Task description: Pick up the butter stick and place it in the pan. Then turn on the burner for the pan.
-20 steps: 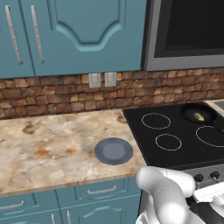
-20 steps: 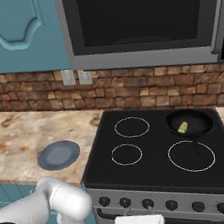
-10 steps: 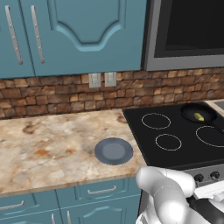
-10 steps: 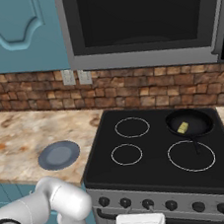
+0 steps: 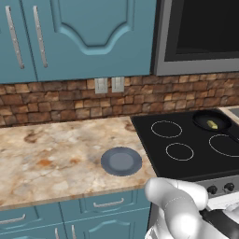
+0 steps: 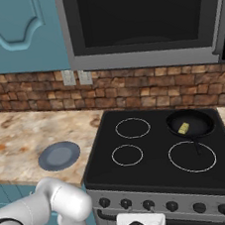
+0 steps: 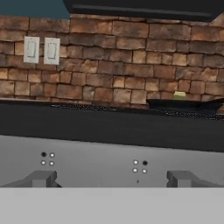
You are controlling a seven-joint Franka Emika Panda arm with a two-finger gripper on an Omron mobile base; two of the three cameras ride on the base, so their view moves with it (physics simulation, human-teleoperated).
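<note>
Two dark fingertips (image 7: 41,178) of the hand (image 7: 111,179) rise far apart at the foot of the hand view, spread wide with nothing between them. The hand sits low, level with the stove's grey front panel (image 7: 109,164), looking straight along it at small dot markings; in the right base view its white body (image 6: 140,224) hangs just below the row of round black knobs (image 6: 148,204). The arm's smooth white elbow (image 5: 175,205) bulges up in front of the teal drawers (image 5: 107,204).

The stove top (image 6: 159,151) is flat glossy black glass with thin white burner rings. On its back right burner stands the pan (image 6: 190,124), a shallow round black skillet with its handle pointing toward the front. The butter stick (image 6: 184,127), a small pale-yellow block, lies inside the pan.

Left of the stove, the bench (image 5: 51,158) is mottled beige stone carrying a flat round blue-grey plate (image 5: 121,161). Rough brown brick (image 7: 131,65) backs it, with two pale wall switches (image 7: 41,50).
</note>
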